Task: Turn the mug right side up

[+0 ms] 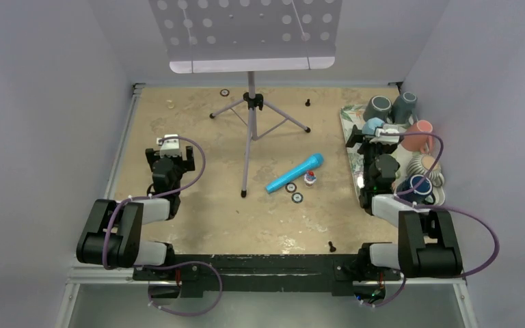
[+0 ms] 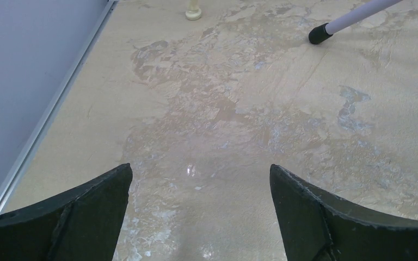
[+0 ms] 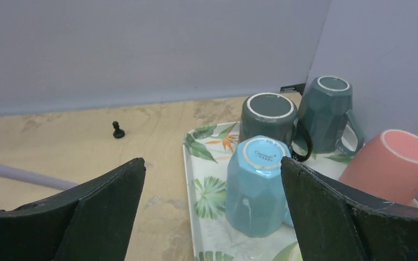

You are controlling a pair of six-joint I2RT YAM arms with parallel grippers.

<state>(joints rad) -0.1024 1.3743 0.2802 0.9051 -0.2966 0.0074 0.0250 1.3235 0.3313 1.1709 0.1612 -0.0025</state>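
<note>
A light blue mug stands upside down, base up, on the leaf-patterned tray; it also shows in the top view. My right gripper is open and hovers just before it; the mug sits close to the inner side of the right finger, and I cannot tell if they touch. Two dark teal mugs stand upside down behind it, and a pink mug is at the right. My left gripper is open and empty over bare table at the left.
A music stand's tripod stands mid-table, one foot in the left wrist view. A blue microphone and small discs lie in the middle. A black pawn stands near the back wall. A dark blue mug sits on the tray's near end.
</note>
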